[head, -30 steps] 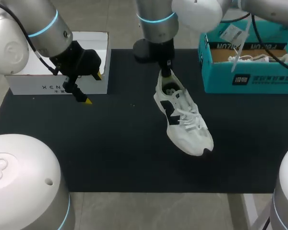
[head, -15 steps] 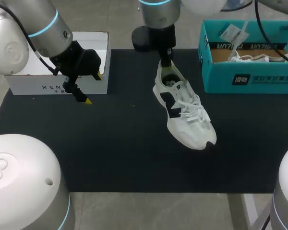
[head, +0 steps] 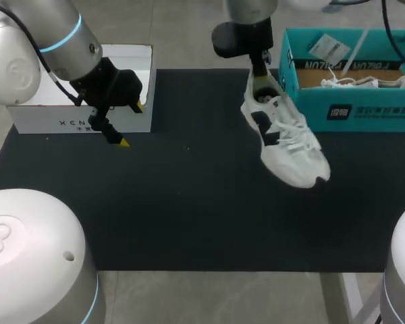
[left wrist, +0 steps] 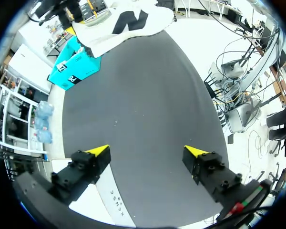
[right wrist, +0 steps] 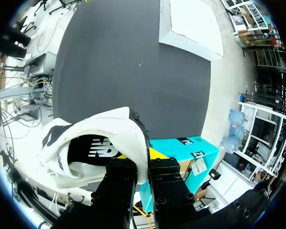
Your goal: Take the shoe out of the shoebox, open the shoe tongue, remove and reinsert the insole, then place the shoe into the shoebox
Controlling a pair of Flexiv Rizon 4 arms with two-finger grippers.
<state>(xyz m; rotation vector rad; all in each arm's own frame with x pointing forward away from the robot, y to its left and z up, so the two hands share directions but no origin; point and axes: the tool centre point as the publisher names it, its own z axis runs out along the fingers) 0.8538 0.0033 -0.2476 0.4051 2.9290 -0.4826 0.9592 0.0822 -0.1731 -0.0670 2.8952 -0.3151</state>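
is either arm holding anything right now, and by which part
The right gripper holds the white shoe by its heel rim, jaws shut on it. The left gripper holds nothing, jaws open.

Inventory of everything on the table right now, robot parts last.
shoe: 1, white with dark side patches, held by its heel over the mat, toe angled down, just in front of the shoebox
shoebox: 1, teal, open, far right corner of the table
second shoe: 1, white, lying inside the shoebox, only partly seen
white box: 1, white, open top, far left of the table
mat: 1, black, covers the tabletop
left gripper: 1, yellow tips, jaws open and empty, over the mat beside the white box
right gripper: 1, jaws shut on the shoe's heel rim
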